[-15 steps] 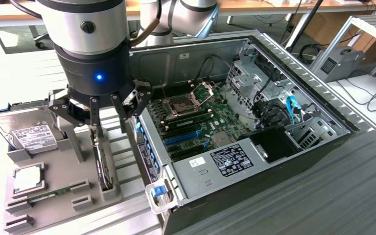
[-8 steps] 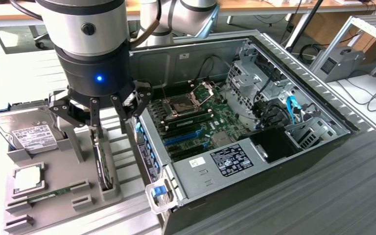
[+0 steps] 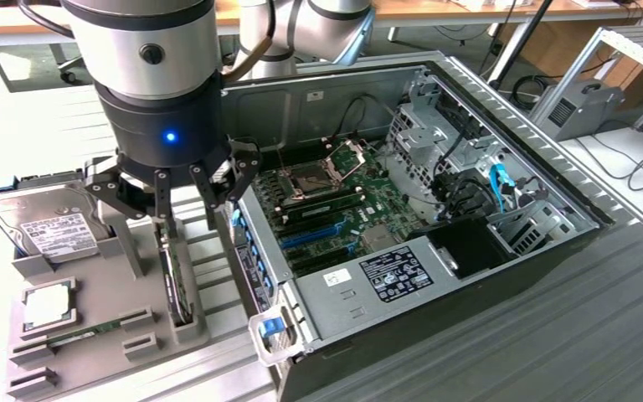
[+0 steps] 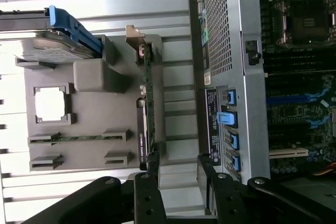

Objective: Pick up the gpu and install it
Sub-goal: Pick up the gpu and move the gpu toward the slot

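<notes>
The gripper [image 3: 185, 209] hangs with its jaws part open and nothing between them, above the grey fixture tray [image 3: 131, 293], at the tray edge that faces the open computer case [image 3: 288, 105]. The gpu [image 3: 173, 280] stands on its long edge in a slot along that same edge, below the fingertips and reaching on toward the tray's far side. Its long axis runs parallel to the case wall. The card therefore lies below the jaws, and most of its length is on the far side of them. The exterior view shows the fingertips over the card's upper edge, though it cannot be told how high over it they are or whether they touch it. It also shows the blue expansion slots [image 3: 312, 239] on the motherboard inside the case, and the hard drive [image 3: 48, 222] at the tray's far corner. The wrist view shows the gpu [image 4: 147, 108] as a thin line, with its silver bracket [image 4: 135, 32] at the end away from the gripper [image 4: 178, 187]. In that view the line appears to run toward one of the fingers [image 4: 148, 195] rather than into the gap, so the jaws do not look centred over the card.
</notes>
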